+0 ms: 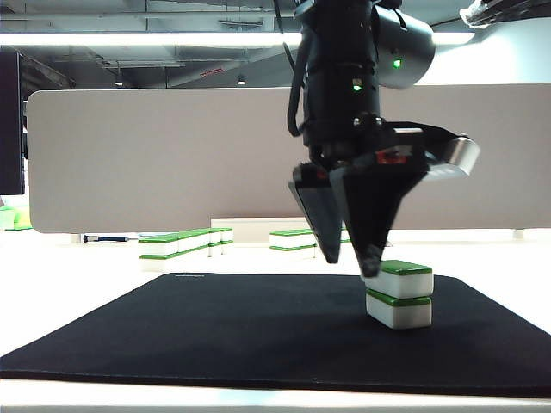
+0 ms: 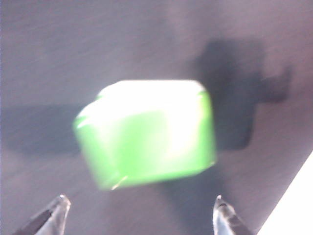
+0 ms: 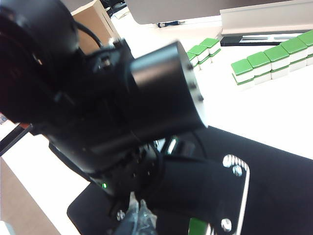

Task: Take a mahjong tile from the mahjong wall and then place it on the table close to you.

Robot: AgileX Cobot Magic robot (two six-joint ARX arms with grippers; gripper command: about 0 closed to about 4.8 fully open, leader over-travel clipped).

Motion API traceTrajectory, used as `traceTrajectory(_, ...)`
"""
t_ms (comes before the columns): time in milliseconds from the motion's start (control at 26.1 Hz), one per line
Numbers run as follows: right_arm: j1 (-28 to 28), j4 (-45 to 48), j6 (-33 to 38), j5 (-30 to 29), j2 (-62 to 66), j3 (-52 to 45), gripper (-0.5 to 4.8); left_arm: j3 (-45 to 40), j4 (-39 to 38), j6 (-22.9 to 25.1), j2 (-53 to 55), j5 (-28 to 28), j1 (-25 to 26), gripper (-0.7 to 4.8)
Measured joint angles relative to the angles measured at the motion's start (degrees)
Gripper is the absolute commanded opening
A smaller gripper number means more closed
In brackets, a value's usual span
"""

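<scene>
A stack of two green-backed mahjong tiles [image 1: 399,293] stands on the black mat [image 1: 215,327]. My left gripper [image 1: 351,261] hangs open just above and left of the stack, one fingertip [image 1: 370,268] close to the top tile's corner. In the left wrist view the green tile [image 2: 146,133] lies beyond the spread fingertips [image 2: 55,211] and nothing is between them. The mahjong wall [image 1: 184,244] [image 3: 274,58] runs along the far side of the white table [image 1: 77,280]. My right gripper [image 3: 137,197] is held up high at the right, its tips together.
A grey-beige partition panel [image 1: 172,155] closes off the back of the table. The left arm's black body [image 3: 112,107] fills most of the right wrist view. A short wall section [image 3: 203,50] and a brown box [image 3: 95,19] lie farther back.
</scene>
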Motion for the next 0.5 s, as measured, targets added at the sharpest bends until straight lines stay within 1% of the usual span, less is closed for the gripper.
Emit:
traceTrajectory(153, 0.0, 0.02, 0.0, 0.0, 0.0, 0.0, -0.01, 2.14, -3.58, -2.27, -0.11, -3.02, 2.54, 3.78)
traceTrajectory(230, 0.0, 0.04, 0.0, 0.02, 0.0, 0.0, -0.01, 2.14, -6.97, -2.62, -0.11, -3.32, 5.84, 3.58)
traceTrajectory(268, 0.02, 0.04, 0.0, 0.0, 0.0, 0.0, -0.01, 2.14, -7.54, -2.99, -0.11, -3.54, 7.17, 3.21)
traceTrajectory(345, 0.0, 0.04, 0.0, 0.0, 0.0, 0.0, -0.01, 2.27, -7.56, -4.46, -0.42, -4.7, 9.81, 2.13)
traceTrajectory(383, 0.02, 0.02, 0.0, 0.0, 0.0, 0.0, -0.01, 3.06, -7.56, -4.57, -0.72, -5.88, 11.13, 1.96)
traceTrajectory(421, 0.02, 0.04, 0.0, 0.0, 0.0, 0.0, -0.01, 3.87, -7.63, -4.81, -1.14, -7.76, 11.89, 1.38)
traceTrajectory(460, 0.0, 0.04, 0.0, 0.0, 0.0, 0.0, -0.01, 5.22, -7.63, -4.92, -1.66, -11.61, 13.27, 0.87)
traceTrajectory(498, 0.02, 0.02, 0.0, 0.0, 0.02, 0.0, -0.01, 6.49, -7.54, -4.96, -1.86, -14.91, 14.36, 0.61)
